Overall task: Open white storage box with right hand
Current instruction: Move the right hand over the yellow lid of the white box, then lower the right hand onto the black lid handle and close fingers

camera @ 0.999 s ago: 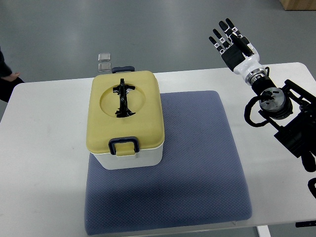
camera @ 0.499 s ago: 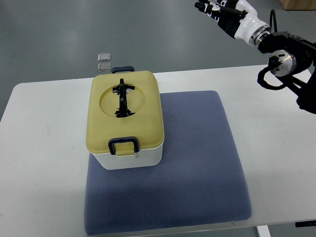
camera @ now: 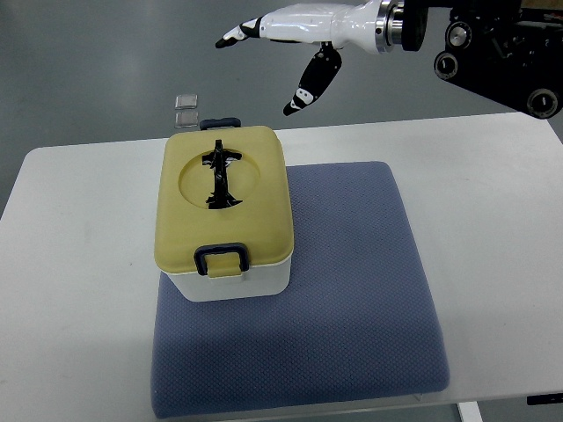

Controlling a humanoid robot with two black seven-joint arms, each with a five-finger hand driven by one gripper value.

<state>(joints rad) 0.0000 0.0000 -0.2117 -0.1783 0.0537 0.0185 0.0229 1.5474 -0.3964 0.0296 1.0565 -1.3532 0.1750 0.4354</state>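
Observation:
A white storage box (camera: 237, 280) with a pale yellow lid (camera: 225, 200) stands on the left part of a blue-grey mat (camera: 352, 290). The lid is closed. It has a folded black handle (camera: 218, 174) in a round recess and dark blue latches at the near side (camera: 220, 259) and the far side (camera: 218, 123). My right hand (camera: 281, 48) reaches in from the upper right, high above the table's far edge, beyond the box. Its fingers (camera: 236, 33) are spread and hold nothing. It is apart from the box.
The white table (camera: 79, 264) carries the mat and box. Two small clear pieces (camera: 186, 109) lie on the floor beyond the table's far edge. The right arm's black joints (camera: 493, 44) fill the upper right corner.
The right arm has swung up and to the left, from beside the table's right end to above its far edge, with the hand now stretched out towards the box.

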